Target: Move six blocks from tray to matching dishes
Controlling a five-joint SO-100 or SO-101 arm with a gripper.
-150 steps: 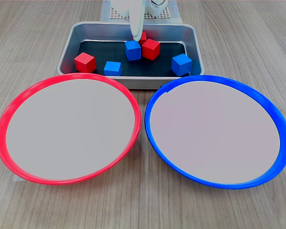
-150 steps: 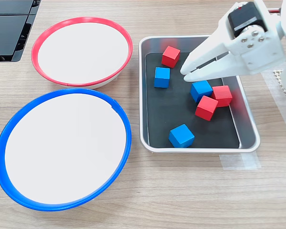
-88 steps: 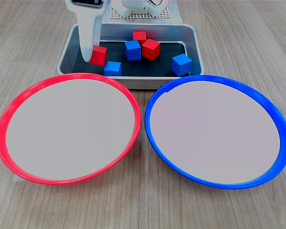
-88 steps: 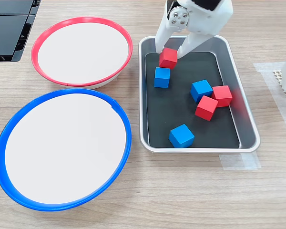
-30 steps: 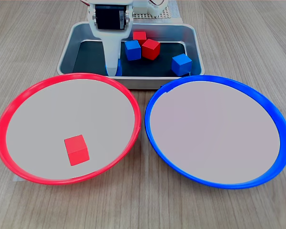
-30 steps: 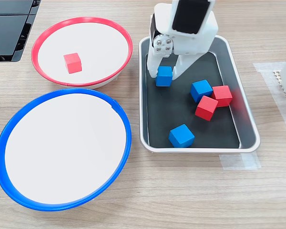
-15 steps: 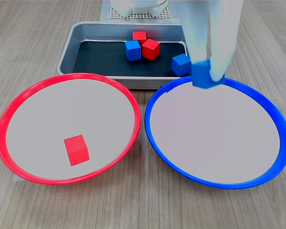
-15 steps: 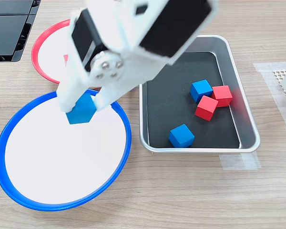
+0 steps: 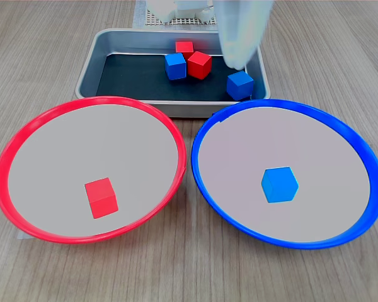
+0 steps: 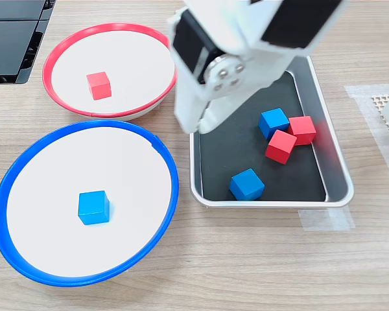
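On a pale wood-grain worktop, a red block lies in the red-rimmed dish, a blue block in the blue-rimmed dish; four blocks sit in the tray, the blurred gripper empty, slightly parted

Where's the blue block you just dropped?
The blue block lies alone inside the blue-rimmed dish, left of the tray in the second exterior view, clear of the gripper.
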